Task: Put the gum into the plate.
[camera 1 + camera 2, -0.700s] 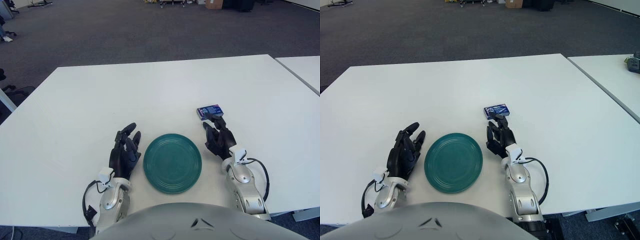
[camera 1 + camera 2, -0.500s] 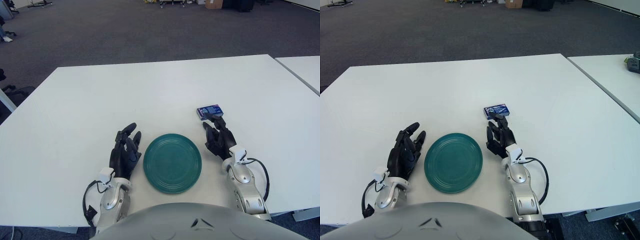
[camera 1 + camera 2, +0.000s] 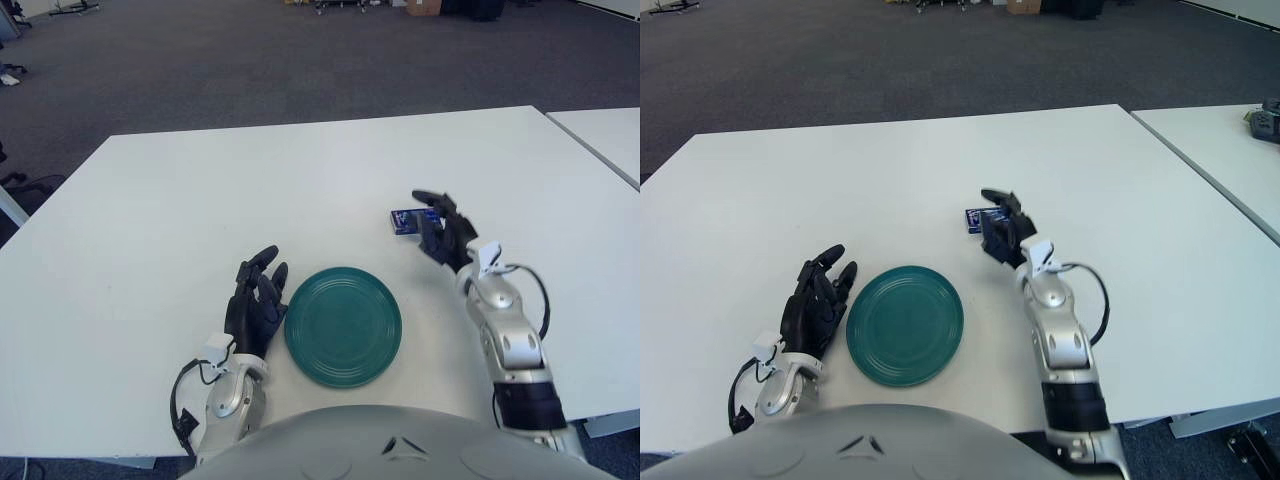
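Gum [image 3: 405, 220] lies partly under right hand [image 3: 443, 228].

White counter [image 3: 200, 190], second white counter [image 3: 605, 135] at right; dark grey carpet [image 3: 250, 60]; chair base [image 3: 20, 185] far left.

We see bare white tabletop [image 3: 300, 180] beyond the round green plate [image 3: 343, 325]. Our right hand [image 3: 445, 232] is at the small blue gum packet [image 3: 405, 220], our left hand [image 3: 255, 300] just beside the plate's left rim.
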